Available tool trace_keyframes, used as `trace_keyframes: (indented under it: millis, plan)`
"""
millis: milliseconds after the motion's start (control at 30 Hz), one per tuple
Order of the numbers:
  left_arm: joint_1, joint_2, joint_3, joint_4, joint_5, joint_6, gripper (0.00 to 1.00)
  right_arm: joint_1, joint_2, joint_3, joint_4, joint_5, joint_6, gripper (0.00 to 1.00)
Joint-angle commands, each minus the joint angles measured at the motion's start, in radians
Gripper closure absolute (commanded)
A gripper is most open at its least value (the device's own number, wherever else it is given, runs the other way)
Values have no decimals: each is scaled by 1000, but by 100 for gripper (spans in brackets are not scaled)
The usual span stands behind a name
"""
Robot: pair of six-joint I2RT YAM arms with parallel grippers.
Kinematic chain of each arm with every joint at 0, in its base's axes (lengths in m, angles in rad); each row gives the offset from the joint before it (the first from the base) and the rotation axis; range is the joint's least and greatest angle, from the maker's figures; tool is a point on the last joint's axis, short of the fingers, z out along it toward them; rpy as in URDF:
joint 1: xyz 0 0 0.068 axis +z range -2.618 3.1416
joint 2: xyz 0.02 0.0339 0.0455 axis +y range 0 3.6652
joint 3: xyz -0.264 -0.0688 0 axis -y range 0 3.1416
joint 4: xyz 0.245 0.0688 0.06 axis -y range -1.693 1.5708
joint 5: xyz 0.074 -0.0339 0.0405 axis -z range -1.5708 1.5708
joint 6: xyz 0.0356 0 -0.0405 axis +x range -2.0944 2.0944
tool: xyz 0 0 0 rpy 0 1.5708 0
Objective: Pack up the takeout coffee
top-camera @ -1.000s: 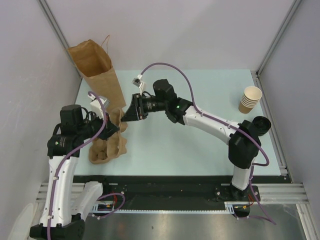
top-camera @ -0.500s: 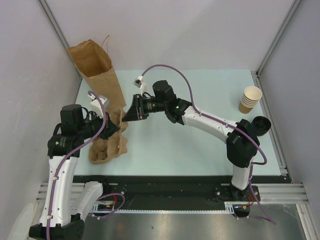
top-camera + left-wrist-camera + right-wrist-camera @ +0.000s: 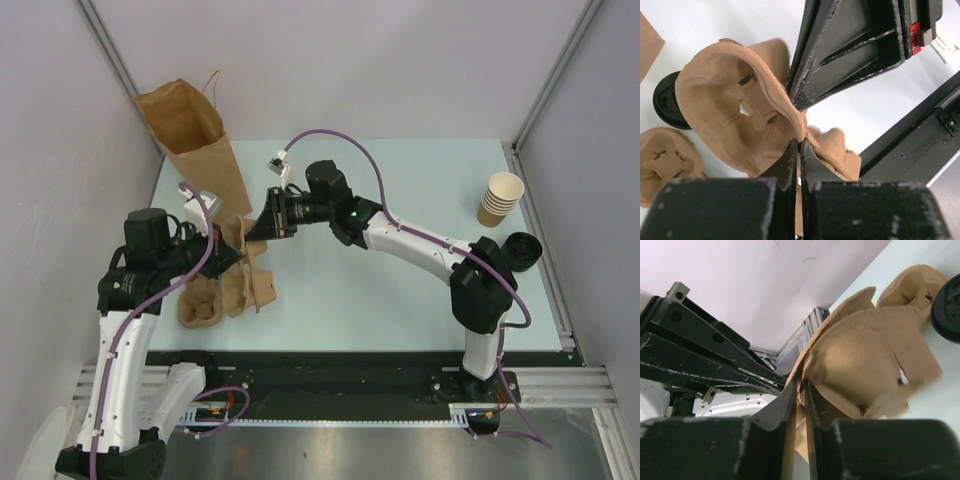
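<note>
A pulp carrier point(image 3: 735, 95) is pinched at its rim by the left end effector point(image 3: 799, 145) and, from two o'clock, by the right end effector point(image 3: 800, 385). The coffee point(image 3: 666, 100), black-lidded, is seen on the counter point(image 3: 400, 280) at the carrier's nine o'clock. It is judged unpacked, with carrier and bag point(image 3: 190, 130) yet to be loaded.

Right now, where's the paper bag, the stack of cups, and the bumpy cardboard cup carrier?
paper bag point(image 3: 222, 178), top external view, on its side wall.
stack of cups point(image 3: 494, 208), top external view, on the outer cup's side.
cup carrier point(image 3: 200, 303), top external view, on its nearest pocket.
</note>
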Motion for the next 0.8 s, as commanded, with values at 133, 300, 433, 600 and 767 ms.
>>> trace_keyframes:
  millis: [133,300,433,600,767]
  plan:
    - [-25,-7,-9,35,-13,-22,100,-5,12,2,8,27,-13,100]
    - [-9,-19,7,-17,-68,-8,100,-36,-31,-32,-9,33,-24,100]
    - [38,-19,29,-75,-156,45,100,-70,-68,-62,-23,33,-33,100]
    - [141,19,64,-132,-287,122,100,-96,-100,-107,-27,24,-36,100]
    - [155,73,17,-148,-432,249,100,-113,-128,-127,-47,22,-60,100]
